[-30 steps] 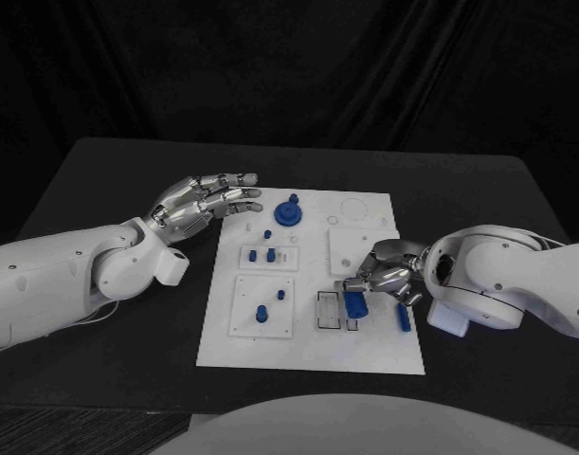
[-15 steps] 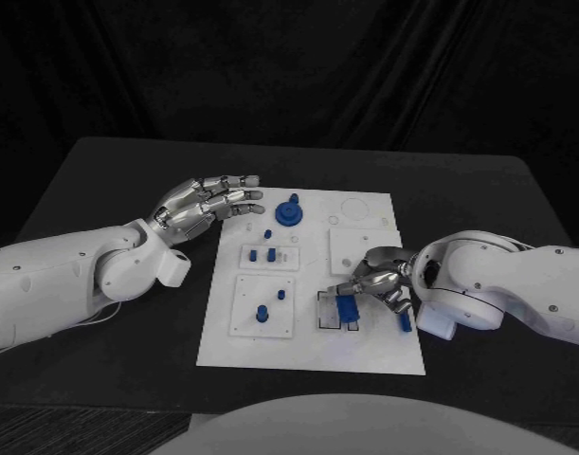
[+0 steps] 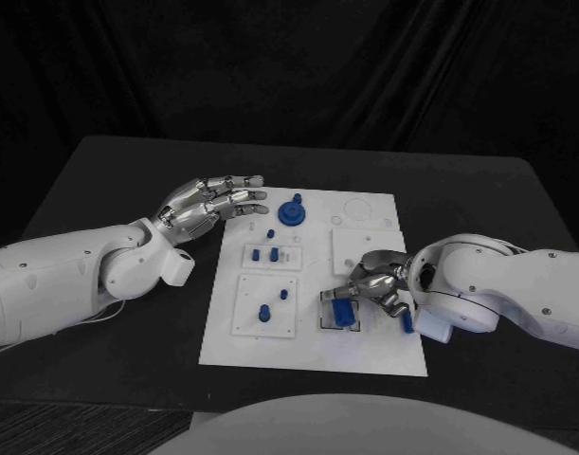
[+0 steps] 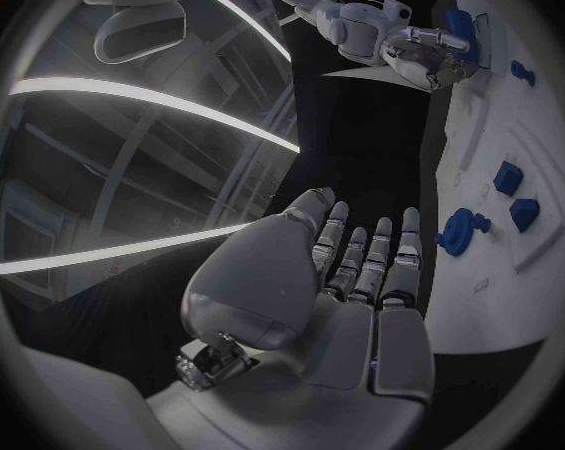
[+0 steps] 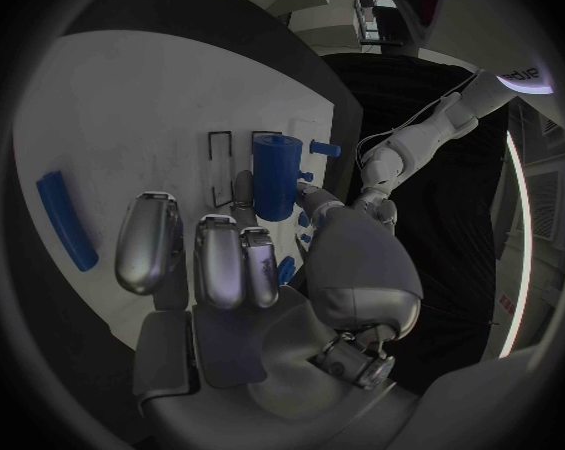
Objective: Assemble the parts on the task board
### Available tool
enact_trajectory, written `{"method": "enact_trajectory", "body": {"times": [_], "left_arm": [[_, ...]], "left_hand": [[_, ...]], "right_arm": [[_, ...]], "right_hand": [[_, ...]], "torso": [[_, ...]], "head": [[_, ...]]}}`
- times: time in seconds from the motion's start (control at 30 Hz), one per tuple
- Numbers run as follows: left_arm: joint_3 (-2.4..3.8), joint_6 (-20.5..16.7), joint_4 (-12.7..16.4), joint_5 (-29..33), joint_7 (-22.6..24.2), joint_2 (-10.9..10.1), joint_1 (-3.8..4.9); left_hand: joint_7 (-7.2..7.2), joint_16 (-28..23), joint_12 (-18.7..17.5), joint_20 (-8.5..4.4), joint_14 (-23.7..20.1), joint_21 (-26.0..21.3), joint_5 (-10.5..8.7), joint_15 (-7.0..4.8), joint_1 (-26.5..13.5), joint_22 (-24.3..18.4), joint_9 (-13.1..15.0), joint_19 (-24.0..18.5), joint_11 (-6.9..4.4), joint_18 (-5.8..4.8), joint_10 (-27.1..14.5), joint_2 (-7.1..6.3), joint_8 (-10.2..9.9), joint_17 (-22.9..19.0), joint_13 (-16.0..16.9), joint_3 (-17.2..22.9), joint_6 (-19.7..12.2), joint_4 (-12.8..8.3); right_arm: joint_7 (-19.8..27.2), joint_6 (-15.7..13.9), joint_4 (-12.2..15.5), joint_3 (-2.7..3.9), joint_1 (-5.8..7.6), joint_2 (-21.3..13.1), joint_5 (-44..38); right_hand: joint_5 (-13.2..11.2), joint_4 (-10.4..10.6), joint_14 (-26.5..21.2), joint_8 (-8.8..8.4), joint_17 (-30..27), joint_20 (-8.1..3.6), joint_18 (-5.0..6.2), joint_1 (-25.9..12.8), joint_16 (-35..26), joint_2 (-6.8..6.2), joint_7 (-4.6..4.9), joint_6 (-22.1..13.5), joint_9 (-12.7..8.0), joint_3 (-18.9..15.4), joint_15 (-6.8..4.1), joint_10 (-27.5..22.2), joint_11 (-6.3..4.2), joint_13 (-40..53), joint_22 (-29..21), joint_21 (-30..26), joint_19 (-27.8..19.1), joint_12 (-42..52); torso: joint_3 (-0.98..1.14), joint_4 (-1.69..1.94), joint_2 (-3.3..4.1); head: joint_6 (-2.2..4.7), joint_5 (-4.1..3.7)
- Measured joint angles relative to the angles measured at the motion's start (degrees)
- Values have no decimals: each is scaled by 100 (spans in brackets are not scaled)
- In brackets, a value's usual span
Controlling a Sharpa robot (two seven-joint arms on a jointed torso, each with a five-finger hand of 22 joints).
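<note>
1. Silver fingers of your right hand [image 3: 375, 282] curl downward over the near right part of the task board [image 3: 371, 351], with the white right arm [image 3: 535, 294] entering from the right and bent at the wrist toward the board.
2. Your right hand pinches a blue cylinder [image 5: 275, 175] between thumb and fingers; in the head view the same part [image 3: 340, 307] sits at the fingertips, over the small rectangular outlines [image 5: 222, 165] printed on the board.
3. You can see in the right wrist view that the cylinder's long axis runs roughly parallel to those outlines, and its far end points away from the palm.
4. Whether the cylinder touches the board you cannot tell.
5. A slim blue bar [image 5: 65, 220] lies flat on the board just beside the right hand, its long axis roughly parallel to the cylinder; the head view shows it [image 3: 407, 322] partly hidden by the wrist.
6. Your left hand [image 3: 212, 201] hovers at the board's far left edge, palm turned inward, fingers extended and slightly apart, holding nothing.
7. Near its fingertips stands a round blue knob part [image 3: 291, 210] on the board's far section.
8. Smaller blue pieces [image 3: 271, 254] stand in the raised white plates at the board's left side.
</note>
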Motion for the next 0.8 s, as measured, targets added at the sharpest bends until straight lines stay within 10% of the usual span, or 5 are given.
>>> {"method": "enact_trajectory", "body": {"times": [0.47, 0.8], "left_arm": [[0, 14, -7, 0, 0, 21, -6], [0, 26, -19, 0, 0, 32, -17]], "left_hand": [[0, 0, 0, 0, 0, 0, 0, 0, 0, -5, 1, 0, 0, 0, 0, 0, 0, 0, 0, 16, 0, 16], [0, 0, 0, 0, 0, 0, 0, 0, 0, -4, 1, 0, 0, 0, 0, 0, 0, 0, 0, 15, 0, 16]], "right_arm": [[-54, 171, -70, 3, -2, 19, -19], [-72, 239, -82, 13, -2, 21, -26]], "right_hand": [[-1581, 469, -5, 30, -38, 31, -1, -335, 0, 51, 62, -145, -115, -584, 35, 2, 38, -1, -1, -7, 31, 0], [-1845, 528, -5, 46, -75, 31, -2, -342, 0, 58, 49, -172, -130, -737, 35, 2, 38, -2, -1, -28, 31, 0]], "torso": [[-1, 4, -2], [-4, -3, -2]], "head": [[0, 23], [0, 39]]}}
